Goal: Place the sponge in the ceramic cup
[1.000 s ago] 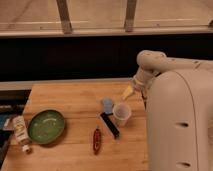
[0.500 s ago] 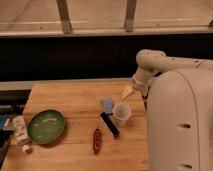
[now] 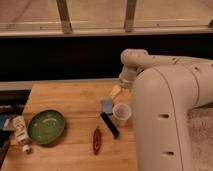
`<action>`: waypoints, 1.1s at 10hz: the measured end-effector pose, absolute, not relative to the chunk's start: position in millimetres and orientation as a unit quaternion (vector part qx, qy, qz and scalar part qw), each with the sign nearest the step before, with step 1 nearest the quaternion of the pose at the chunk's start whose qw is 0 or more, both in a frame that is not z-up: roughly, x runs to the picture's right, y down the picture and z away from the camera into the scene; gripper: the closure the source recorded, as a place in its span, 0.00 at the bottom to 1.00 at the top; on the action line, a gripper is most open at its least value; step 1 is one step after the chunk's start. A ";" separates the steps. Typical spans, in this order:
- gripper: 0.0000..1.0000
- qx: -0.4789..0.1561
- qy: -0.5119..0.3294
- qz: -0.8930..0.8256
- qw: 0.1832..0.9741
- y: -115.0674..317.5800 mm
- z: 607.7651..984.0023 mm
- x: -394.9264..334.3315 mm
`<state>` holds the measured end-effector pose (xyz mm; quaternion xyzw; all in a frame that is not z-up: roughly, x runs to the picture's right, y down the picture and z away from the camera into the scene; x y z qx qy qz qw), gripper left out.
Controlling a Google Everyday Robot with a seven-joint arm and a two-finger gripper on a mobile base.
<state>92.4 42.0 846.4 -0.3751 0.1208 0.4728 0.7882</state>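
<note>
1. Gripper [image 3: 115, 92] hung over the far right part of the wooden table [image 3: 70, 97], at the end of the arm [image 3: 134, 62] that bent down from the robot's white body [image 3: 165, 120].
2. Fingers stood apart, with nothing clamped between them. The pale tips pointed down and to the left, toward the sponge.
3. Sponge [image 3: 106, 104] lay on the table just below and in front of the gripper tips. Could not tell whether the tips touched it.
4. Ceramic cup [image 3: 121, 114] stood upright just right of the sponge, close against the robot's body, mouth up. Its inside looked pale; contents could not be made out.
5. Flat black bar [image 3: 109, 125] lay at an angle just in front of the sponge and cup, one end near the cup's base.
6. Slim red object [image 3: 96, 140] lay nearer the front edge, left of the bar.
7. Green plate [image 3: 46, 126] sat well apart on the left side, with a white bottle [image 3: 20, 131] beside it at the table's left edge.
</note>
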 end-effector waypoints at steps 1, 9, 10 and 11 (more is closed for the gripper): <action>0.20 -0.380 0.116 0.462 0.793 41.8 850.3 83.4; 0.20 -0.415 0.111 0.421 0.799 63.7 889.2 36.5; 0.20 -0.404 0.130 0.422 0.801 69.3 896.3 31.0; 0.20 -0.398 0.139 0.422 0.803 72.9 901.4 24.1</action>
